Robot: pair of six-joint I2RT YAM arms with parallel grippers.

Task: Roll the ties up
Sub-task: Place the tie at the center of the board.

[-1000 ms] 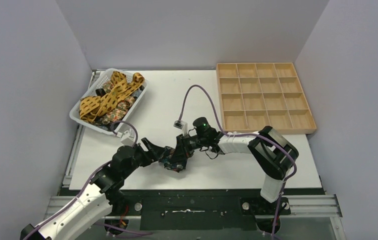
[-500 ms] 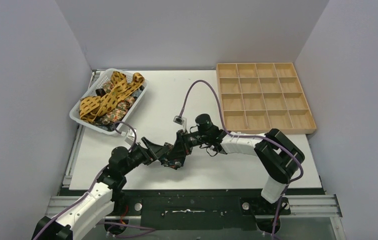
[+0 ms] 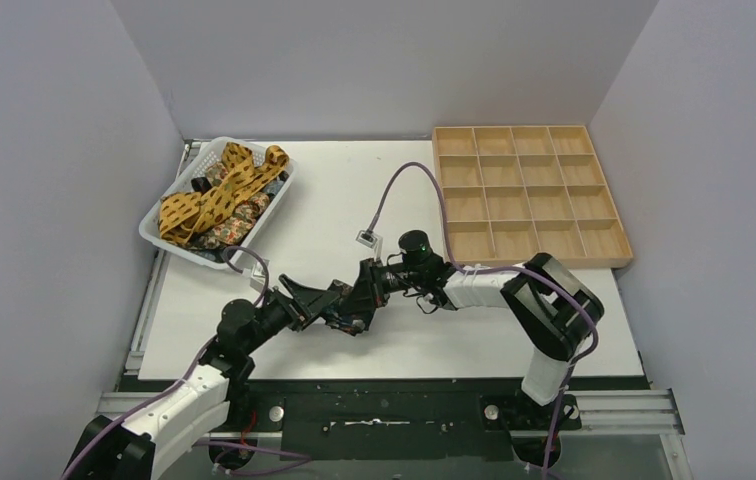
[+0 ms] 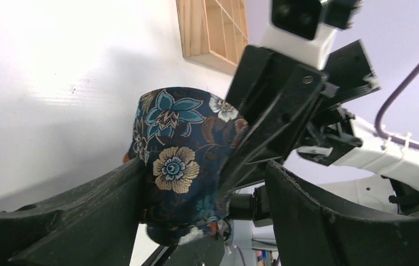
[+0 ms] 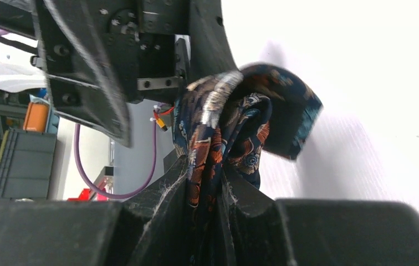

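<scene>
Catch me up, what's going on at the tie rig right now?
The two arms meet at the front middle of the white table. The right pincer is shut on a rolled dark navy floral fabric tie, and the left pincer stands open around that roll. More ties, mustard-yellow spotted and floral, lie heaped in the white plastic basket at back left. The wooden compartment tray at back right holds no ties.

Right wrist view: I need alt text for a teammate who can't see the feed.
The right fingers pinch a bunched navy floral tie at bottom centre, its folds rising above them. The left fingers, black and open, loom at upper left beside the tie, with the white table bright at right.
</scene>
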